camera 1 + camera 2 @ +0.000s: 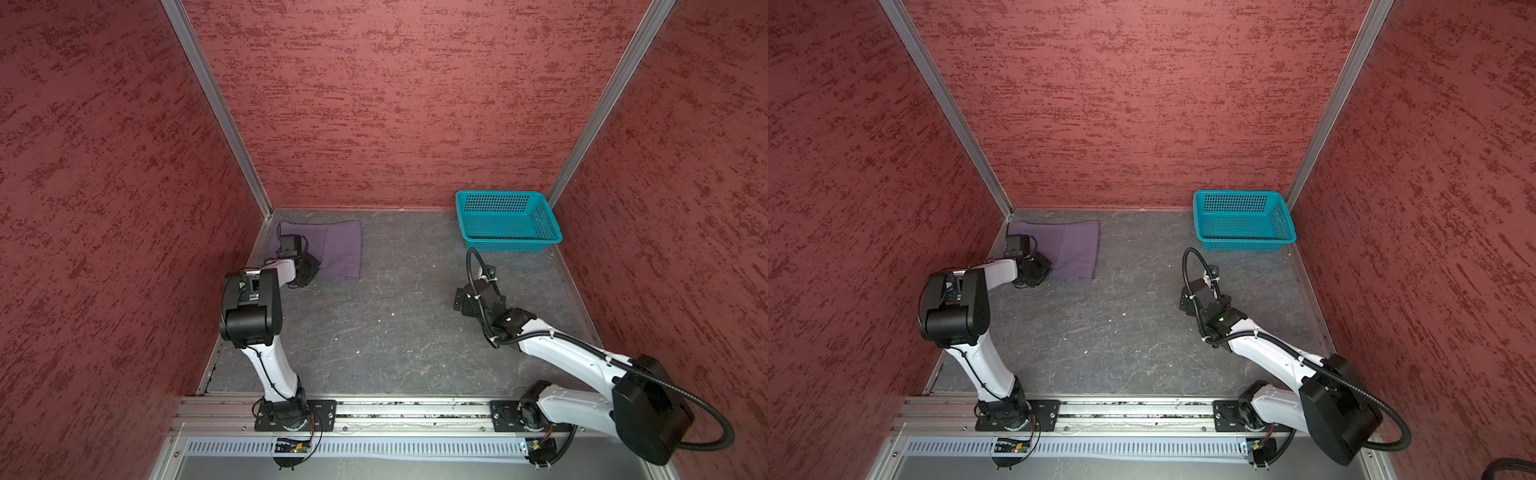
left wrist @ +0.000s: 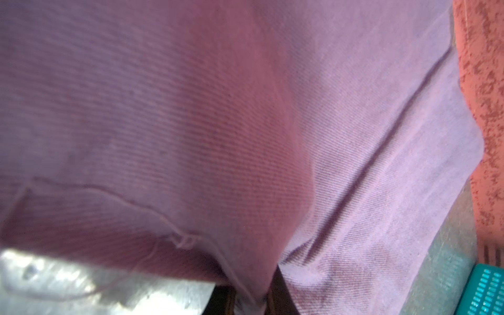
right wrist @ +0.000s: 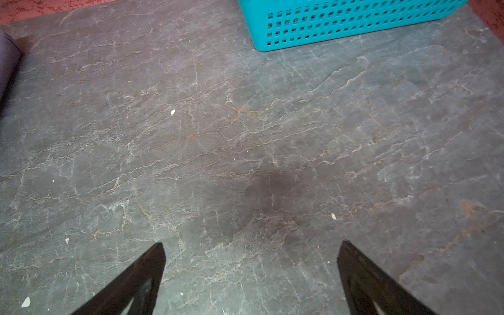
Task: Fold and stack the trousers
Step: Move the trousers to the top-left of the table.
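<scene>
Folded trousers [image 1: 338, 249], lavender-grey, lie flat as a rough rectangle at 11 o'clock on the table [image 1: 395, 332] (12 o'clock = the back wall [image 1: 395, 104], opposite the arm bases). They sit tight in the corner where the left wall [image 1: 124, 208] meets the back one.

The left gripper [image 1: 306, 272] bears down on the bundle's 7 o'clock corner. In the left wrist view its jaws stand nearly together, with a ridge of the cloth pinched between them.

Probable hazards: the pinch may hold only the upper layers, so a lift would peel the fold open. A pull toward 9 o'clock would crowd cloth and wrist against the wall. How many layers are caught cannot be told.

The right gripper [image 3: 252, 244] hangs over bare table at 3 o'clock, jaws wide apart and holding nothing. It is well apart from the trousers and, from there, unable to steady them.

The teal basket [image 1: 509, 243], apparently empty, stands at 1 o'clock against the back wall, clear of both arms. Nothing but small pale specks lies between the trousers and the table's centre.
</scene>
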You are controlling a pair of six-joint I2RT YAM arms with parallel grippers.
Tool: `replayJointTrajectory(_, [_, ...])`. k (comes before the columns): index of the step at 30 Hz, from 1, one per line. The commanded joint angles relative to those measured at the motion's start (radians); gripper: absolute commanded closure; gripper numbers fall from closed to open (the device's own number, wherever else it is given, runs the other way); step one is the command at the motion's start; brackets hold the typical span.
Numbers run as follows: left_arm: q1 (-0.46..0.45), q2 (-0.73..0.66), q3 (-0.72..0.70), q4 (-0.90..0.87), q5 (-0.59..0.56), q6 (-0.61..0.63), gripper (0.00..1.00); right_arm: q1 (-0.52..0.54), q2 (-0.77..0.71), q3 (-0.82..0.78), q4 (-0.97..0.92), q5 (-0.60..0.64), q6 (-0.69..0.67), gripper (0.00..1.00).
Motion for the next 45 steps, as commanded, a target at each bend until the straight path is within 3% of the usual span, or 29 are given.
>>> replayJointTrajectory(1, [0.017,0.065,0.031,-0.001,-0.049,-0.021,0.84,-0.01,0.031,0.052,0.009,0.016,-0.022,0.01])
replayJointTrajectory(21, [0.028,0.241,0.269,-0.076,-0.001,0.023,0.8,-0.043,0.164,0.135,0.008,0.01,-0.054,0.01])
replayJointTrajectory(29, [0.031,0.29,0.363,-0.145,0.015,0.057,0.69,-0.053,0.186,0.149,0.005,-0.007,-0.058,0.01])
replayJointTrajectory(33, [0.031,0.268,0.346,-0.146,0.005,0.058,0.51,-0.055,0.185,0.149,0.003,-0.01,-0.059,0.01])
replayJointTrajectory(40, [0.031,0.137,0.257,-0.142,0.002,0.069,0.42,-0.059,0.167,0.146,-0.004,-0.033,-0.048,0.01])
replayJointTrajectory(45, [0.024,-0.057,0.156,-0.147,-0.012,0.082,0.34,-0.058,0.119,0.14,-0.008,-0.037,-0.062,0.01])
